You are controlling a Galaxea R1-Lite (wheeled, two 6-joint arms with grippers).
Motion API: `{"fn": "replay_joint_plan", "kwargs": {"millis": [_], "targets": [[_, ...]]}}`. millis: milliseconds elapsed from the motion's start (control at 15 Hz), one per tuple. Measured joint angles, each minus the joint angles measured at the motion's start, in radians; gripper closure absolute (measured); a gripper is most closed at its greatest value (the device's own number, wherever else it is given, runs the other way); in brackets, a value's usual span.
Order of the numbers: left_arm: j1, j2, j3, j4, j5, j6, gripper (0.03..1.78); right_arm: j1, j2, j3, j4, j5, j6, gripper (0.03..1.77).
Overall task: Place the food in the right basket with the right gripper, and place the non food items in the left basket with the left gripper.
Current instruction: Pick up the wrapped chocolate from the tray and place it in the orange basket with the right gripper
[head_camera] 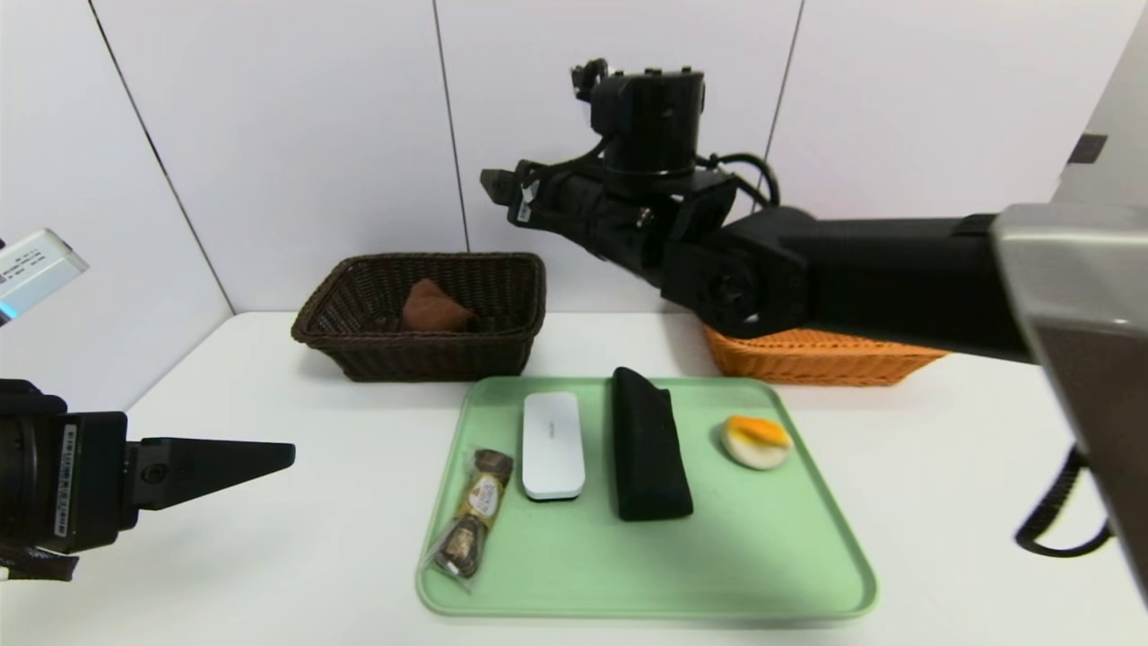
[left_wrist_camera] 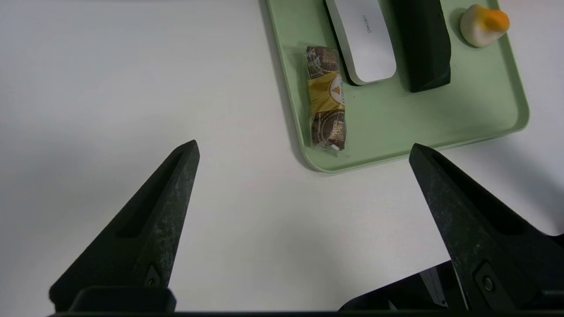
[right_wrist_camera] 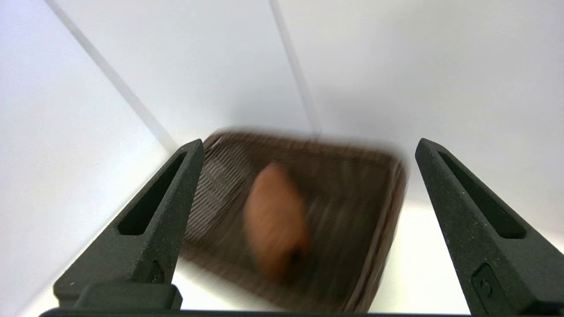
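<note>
On the green tray point(head_camera: 762, 556) lie a clear-wrapped strip of sweets point(head_camera: 473, 523), a flat white slab point(head_camera: 552, 444), a black cloth roll point(head_camera: 647, 444) and a cream bun with an orange top point(head_camera: 757, 440). The dark brown left basket point(head_camera: 421, 359) at the back holds a brown towel point(head_camera: 432, 308). The orange right basket point(head_camera: 807, 359) is mostly hidden behind my right arm. My right gripper point(head_camera: 502, 193) hangs high, pointing toward the dark basket point(right_wrist_camera: 352, 185), open and empty point(right_wrist_camera: 308, 147). My left gripper point(head_camera: 287, 455) hovers over bare table left of the tray, open point(left_wrist_camera: 304, 147).
The white table meets white wall panels just behind both baskets. My right forearm point(head_camera: 897, 278) spans the back right above the orange basket. A black cable point(head_camera: 1063, 511) loops at the right edge. Bare table lies left of the tray point(left_wrist_camera: 440, 127).
</note>
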Motion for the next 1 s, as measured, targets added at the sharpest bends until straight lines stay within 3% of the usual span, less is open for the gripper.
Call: {"fn": "replay_joint_plan", "kwargs": {"millis": [267,467,600,733,1000], "targets": [[-0.009,-0.007,0.010,0.000,-0.002,-0.010,0.12,0.115,-0.173,0.000,0.557,0.033,0.319,0.12],[-0.013,-0.029,0.030,0.001,-0.003,-0.015,0.12,0.203,-0.208,0.000,0.820,0.061,0.575,0.11],[-0.014,-0.051,0.054,0.000,-0.003,-0.015,0.12,0.239,-0.204,0.000,0.873,0.118,0.724,0.11],[-0.014,-0.077,0.084,0.001,-0.003,-0.015,0.12,0.264,-0.186,0.000,0.870,0.154,0.812,0.11],[-0.014,-0.116,0.107,0.002,-0.004,-0.015,0.12,0.272,-0.133,0.000,0.791,0.189,0.859,0.11]]}}
